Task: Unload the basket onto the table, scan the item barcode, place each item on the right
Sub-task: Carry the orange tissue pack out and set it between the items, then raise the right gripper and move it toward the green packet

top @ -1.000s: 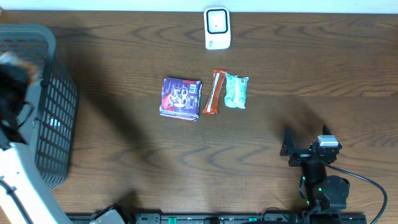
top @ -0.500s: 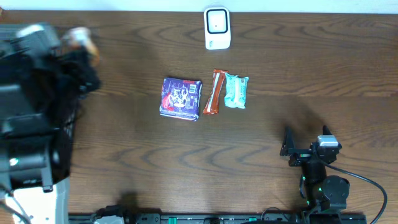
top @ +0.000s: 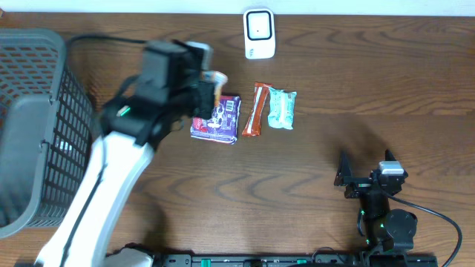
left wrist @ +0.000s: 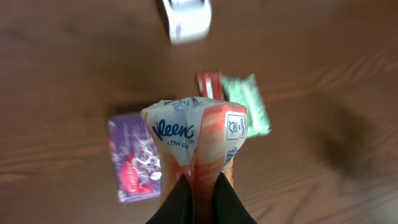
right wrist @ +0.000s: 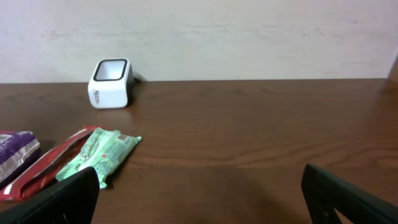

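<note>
Overhead: left gripper (top: 208, 87) clenched on tissue pack (top: 217, 77), hovering over purple packet (top: 223, 123), near scanner (top: 259, 34) at far edge. Right gripper (top: 364, 170) near front edge, jaws spread, empty.
Left wrist: tissue pack pinched between fingers (left wrist: 179, 203), above table (left wrist: 323, 180).
Right wrist: fingers wide apart, nothing between.

We've got the left arm (top: 122, 148) stretched out beside the basket (top: 37, 89), left gripper (top: 208, 88) clamped on a white-and-orange pack (top: 217, 77) over the purple pack (top: 225, 124). Just right of that lie a red bar (top: 256, 110) and green pack (top: 282, 107), touching, with the scanner (top: 259, 33) beyond. The right gripper (top: 366, 165) sits well apart, jaws wide.
</note>
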You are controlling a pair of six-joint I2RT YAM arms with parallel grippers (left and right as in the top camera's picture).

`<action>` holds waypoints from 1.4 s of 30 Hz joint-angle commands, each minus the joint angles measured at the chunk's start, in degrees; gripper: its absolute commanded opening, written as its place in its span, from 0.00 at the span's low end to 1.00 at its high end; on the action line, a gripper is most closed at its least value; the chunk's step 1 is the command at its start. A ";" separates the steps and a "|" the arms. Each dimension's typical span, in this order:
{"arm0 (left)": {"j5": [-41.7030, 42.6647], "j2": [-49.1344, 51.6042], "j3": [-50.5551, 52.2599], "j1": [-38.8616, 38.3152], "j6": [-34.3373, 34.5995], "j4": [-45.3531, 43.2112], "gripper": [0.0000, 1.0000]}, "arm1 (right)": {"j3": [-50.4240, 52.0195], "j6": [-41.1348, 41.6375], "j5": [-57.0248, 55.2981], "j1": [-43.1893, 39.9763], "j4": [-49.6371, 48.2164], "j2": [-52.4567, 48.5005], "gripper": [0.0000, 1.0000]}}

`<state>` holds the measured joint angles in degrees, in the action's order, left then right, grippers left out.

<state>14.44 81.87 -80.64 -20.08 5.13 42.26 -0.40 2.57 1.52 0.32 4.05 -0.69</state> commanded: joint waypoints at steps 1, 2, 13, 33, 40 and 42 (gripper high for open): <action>-0.52 7.43 0.81 -1.49 2.99 -2.10 0.07 | 0.11 0.59 0.09 -0.28 0.20 0.31 0.99; -0.50 10.36 0.81 -1.88 6.16 -3.98 0.07 | 0.11 0.59 0.09 -0.28 0.20 0.31 0.99; 1.86 19.32 0.79 -3.08 14.08 -13.05 0.61 | 0.11 0.59 0.09 -0.28 0.20 0.31 0.99; -11.93 -3.23 -0.04 12.39 14.05 13.16 0.98 | 0.11 0.59 0.09 -0.28 0.20 0.31 0.99; -11.93 -3.15 -0.04 12.90 14.05 22.40 0.98 | 0.11 22.18 31.61 -0.22 -4.37 0.31 0.99; -11.93 -3.15 -0.04 12.90 14.05 22.43 0.98 | 0.11 30.03 46.99 -0.22 -3.91 0.31 0.99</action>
<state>3.64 78.63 -80.38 -7.38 19.31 64.47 -0.40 13.98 17.58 0.21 -0.10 -0.69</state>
